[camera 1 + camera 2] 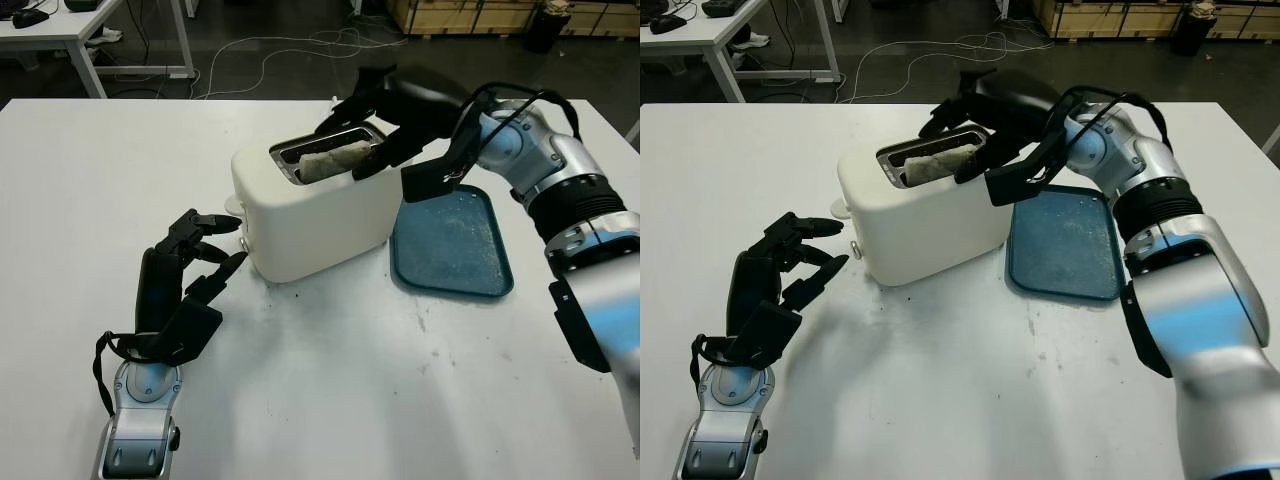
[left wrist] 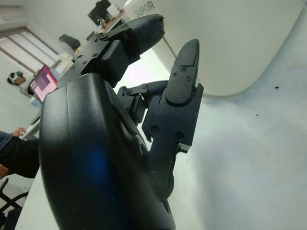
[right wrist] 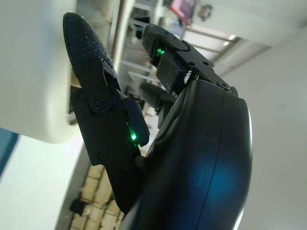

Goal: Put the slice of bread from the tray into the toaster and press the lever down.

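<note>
My right robot hand (image 1: 372,118) hovers spread over the bread slice (image 1: 335,160) seated in the toaster (image 1: 310,210); my left robot hand (image 1: 190,255), holding nothing, waits beside the lever (image 1: 243,238), mid-worktop (image 1: 100,180).

A glossy cream-white plastic toaster (image 1: 310,215) stands on a plain white table (image 1: 330,380) flecked with dark crumbs. A pale, speckled slice of bread (image 1: 335,160) shows in its dark slot. Beside it lies a teal-blue rectangular plastic tray (image 1: 455,245), dusted with light crumbs. The matte black right hand (image 1: 385,110) joins a silver-grey arm; the black left hand (image 1: 195,250) ends in a silver wrist. Green lights glow on the right hand's fingers (image 3: 132,136).
</note>
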You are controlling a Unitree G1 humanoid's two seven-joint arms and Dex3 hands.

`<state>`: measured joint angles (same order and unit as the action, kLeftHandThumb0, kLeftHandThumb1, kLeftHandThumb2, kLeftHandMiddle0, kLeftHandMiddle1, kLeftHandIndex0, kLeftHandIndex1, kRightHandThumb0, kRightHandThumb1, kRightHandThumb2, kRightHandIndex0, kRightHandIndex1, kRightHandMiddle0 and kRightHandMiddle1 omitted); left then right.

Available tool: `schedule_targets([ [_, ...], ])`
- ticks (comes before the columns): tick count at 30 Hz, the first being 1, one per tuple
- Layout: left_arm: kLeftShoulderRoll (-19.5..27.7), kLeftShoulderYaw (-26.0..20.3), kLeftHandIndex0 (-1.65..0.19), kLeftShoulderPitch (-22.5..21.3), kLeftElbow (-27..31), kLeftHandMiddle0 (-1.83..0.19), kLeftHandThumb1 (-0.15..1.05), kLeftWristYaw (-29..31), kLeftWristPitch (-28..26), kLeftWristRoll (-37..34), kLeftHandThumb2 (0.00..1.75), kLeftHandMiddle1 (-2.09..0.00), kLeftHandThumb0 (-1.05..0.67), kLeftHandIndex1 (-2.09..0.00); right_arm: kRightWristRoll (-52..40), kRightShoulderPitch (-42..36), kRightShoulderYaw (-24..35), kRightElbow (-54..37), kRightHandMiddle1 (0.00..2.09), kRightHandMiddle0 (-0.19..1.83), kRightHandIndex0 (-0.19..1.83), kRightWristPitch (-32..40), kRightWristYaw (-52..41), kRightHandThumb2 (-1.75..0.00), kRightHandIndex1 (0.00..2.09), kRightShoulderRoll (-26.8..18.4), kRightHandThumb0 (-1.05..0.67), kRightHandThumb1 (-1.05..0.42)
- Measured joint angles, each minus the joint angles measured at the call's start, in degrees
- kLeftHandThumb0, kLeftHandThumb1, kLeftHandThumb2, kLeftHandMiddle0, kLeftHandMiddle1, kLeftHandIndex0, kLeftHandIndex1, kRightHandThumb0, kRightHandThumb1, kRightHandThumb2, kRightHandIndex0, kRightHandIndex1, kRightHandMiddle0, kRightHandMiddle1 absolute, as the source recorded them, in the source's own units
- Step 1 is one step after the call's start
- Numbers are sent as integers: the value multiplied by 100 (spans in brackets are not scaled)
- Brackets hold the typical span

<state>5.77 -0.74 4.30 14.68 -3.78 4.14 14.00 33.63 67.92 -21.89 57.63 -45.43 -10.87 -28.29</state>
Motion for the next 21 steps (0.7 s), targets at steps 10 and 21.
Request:
schedule_targets([
  [10,0,-1,-53,15,0,-50,92,-10,0,7,13,-143,-25,-88,173,29,65,-203,1,68,9,-93,512,0,107,-199,-73,-78],
  [21,444,-467,-56,-138,36,-55,92,-112,413,98,11,-146,-20,-88,-1218,-1877,1201,-590,4,87,61,-896,1243,-1,74,-176,-53,-89],
])
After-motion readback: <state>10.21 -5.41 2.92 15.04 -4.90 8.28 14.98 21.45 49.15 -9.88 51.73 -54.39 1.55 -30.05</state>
